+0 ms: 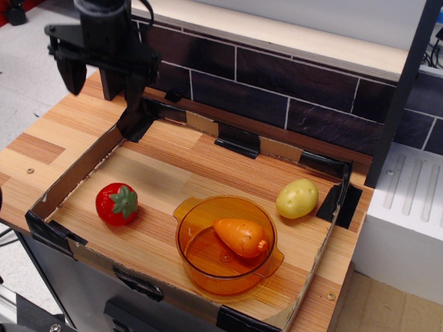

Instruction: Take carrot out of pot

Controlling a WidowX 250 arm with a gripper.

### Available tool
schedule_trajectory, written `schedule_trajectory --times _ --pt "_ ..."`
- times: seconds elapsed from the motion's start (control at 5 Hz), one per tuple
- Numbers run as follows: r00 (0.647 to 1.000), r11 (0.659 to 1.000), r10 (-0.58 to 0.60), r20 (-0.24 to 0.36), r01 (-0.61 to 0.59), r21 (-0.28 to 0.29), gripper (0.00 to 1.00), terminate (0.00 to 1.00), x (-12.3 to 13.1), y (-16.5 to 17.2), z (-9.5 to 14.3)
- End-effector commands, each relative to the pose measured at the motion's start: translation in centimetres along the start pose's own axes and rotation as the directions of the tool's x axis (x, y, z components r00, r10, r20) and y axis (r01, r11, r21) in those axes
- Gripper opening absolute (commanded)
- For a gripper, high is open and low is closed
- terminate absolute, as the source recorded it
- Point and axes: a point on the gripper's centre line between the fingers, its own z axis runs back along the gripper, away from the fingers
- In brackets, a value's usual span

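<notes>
The orange toy carrot (241,236) lies inside the transparent amber pot (201,266), which stands at the front of the cardboard-walled tray. My black gripper (102,81) hangs at the far left back corner, well above and away from the pot. Its two fingers (71,75) stand apart and hold nothing.
A red strawberry (116,203) lies left of the pot and a yellow potato (297,198) to its right rear. Low cardboard walls (76,173) with black tape ring the wooden tray. A dark tiled wall (291,86) runs behind. A white unit (408,214) stands to the right.
</notes>
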Motion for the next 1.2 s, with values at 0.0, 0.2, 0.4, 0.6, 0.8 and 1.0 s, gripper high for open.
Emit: schedule_trajectory --times 0.0,0.2,0.4,0.6,0.8,1.0 --pt "0.959 0.964 0.264 0.106 -0.259 -0.057 1.0 0.0 -1.1 -1.9 3.4" --pt "0.911 0.911 0.407 0.071 -0.398 -0.108 1.0 0.0 -3.9 -4.3 5.0" --pt "0.866 0.861 0.499 -0.014 -0.498 -0.103 1.0 0.0 -6.4 -6.7 4.6" --pt "0.808 0.798 0.579 -0.105 -0.588 -0.127 1.0 0.0 -8.5 -9.3 4.6" --pt "0.769 0.755 0.613 -0.181 -0.638 -0.15 1.0 0.0 -9.2 -11.5 4.8" --pt "0.741 0.736 0.63 -0.234 -0.665 -0.127 1.0 0.0 -9.0 -13.1 4.7"
